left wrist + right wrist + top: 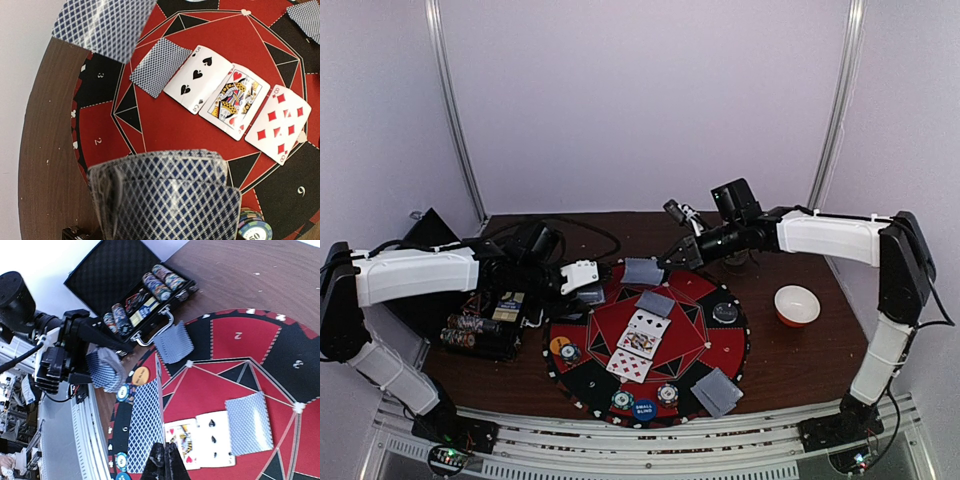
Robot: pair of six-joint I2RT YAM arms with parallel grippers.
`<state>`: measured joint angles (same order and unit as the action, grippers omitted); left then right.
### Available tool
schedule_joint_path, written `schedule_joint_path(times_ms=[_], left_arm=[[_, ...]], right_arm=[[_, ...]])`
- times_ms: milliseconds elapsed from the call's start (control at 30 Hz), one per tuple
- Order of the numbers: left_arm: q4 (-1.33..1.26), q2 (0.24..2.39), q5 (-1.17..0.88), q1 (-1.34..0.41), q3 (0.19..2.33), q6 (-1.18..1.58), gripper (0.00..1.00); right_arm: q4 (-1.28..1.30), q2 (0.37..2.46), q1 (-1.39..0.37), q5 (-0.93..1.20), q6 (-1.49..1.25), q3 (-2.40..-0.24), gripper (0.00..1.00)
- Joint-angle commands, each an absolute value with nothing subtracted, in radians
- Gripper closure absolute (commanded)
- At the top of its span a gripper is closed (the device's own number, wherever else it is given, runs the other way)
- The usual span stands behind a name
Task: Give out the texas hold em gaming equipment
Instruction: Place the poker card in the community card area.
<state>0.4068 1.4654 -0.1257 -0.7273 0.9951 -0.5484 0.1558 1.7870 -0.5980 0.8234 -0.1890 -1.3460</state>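
Note:
My left gripper [582, 277] is shut on a deck of blue-backed cards [165, 195] at the left rim of the round red and black mat [705, 345]; the deck hides its fingers in the left wrist view. My right gripper [166, 447] is shut on the edge of a single blue-backed card [145, 425], held above the mat's far edge near the deck. On the mat lie a face-down card [161, 66], the three of spades [205, 80], the queen of hearts [235, 100] and the eight of diamonds [280, 124]. Chips [623, 400] and a blue button [644, 408] sit at the near rim.
An open black case [135, 295] with rows of chips stands left of the mat. More face-down cards [717, 392] lie at the mat's near right, another [173, 342] by the case handle. An orange button [559, 344] and a dark button [725, 312] rest on the mat. An orange-rimmed bowl [797, 305] stands to the right.

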Motion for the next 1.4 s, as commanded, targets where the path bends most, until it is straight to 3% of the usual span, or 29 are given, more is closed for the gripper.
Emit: schedule_joint_path(times_ms=[0,200,533,767,1300,1367], left_arm=[[0.377,1.448,-0.126,-0.728,0.999,-0.554,0.51],[0.378,1.451,-0.132,-0.728,1.001,-0.552,0.51],[0.378,1.452,-0.136,-0.727,0.999,-0.552,0.5],[0.378,1.46,-0.132,-0.727,0.999,-0.552,0.5],[0.378,1.467,-0.134,-0.728,1.0,-0.552,0.5],[0.378,1.466,-0.133,-0.728,1.001,-0.552,0.5]], right_arm=[[0.195,1.778,-0.542,0.762,-0.165,-1.322,1.0],[0.208,1.984,-0.483,0.72,-0.171,-1.423,1.0],[-0.011,2.174,-0.435,0.746,-0.28,-1.456,1.0],[-0.15,2.187,-0.407,0.807,-0.361,-1.393,1.0],[-0.072,2.191,-0.4,0.797,-0.302,-1.346,1.0],[-0.045,2.186,-0.4,0.778,-0.289,-1.357,0.91]])
